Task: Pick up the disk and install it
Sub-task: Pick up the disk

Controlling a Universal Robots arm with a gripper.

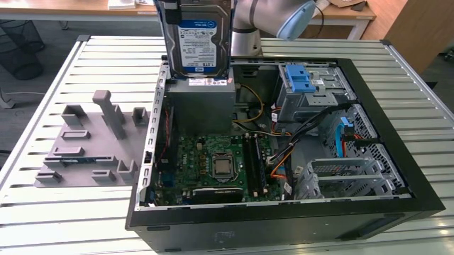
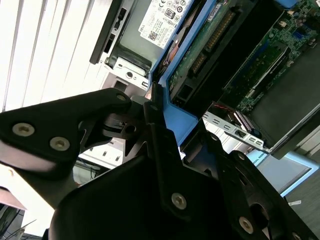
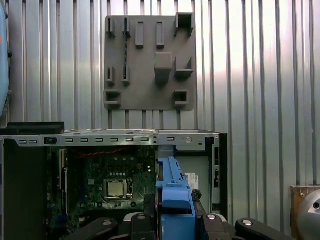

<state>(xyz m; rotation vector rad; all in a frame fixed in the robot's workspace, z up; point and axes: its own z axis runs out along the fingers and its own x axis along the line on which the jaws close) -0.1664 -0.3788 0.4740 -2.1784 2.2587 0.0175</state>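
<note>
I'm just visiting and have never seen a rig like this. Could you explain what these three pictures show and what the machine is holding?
This is a robot arm working over an open computer case that lies on a slatted metal table. One picture comes from a camera standing off the arm; the two wrist views come from cameras riding on the arm, looking past its black tool. The tool is shut on the disk, a silver hard drive in a blue frame, held on edge above the case. Inside the case sits a green circuit board. Beside the case, on the exterior view's left, lies a grey tray of holders.
</note>
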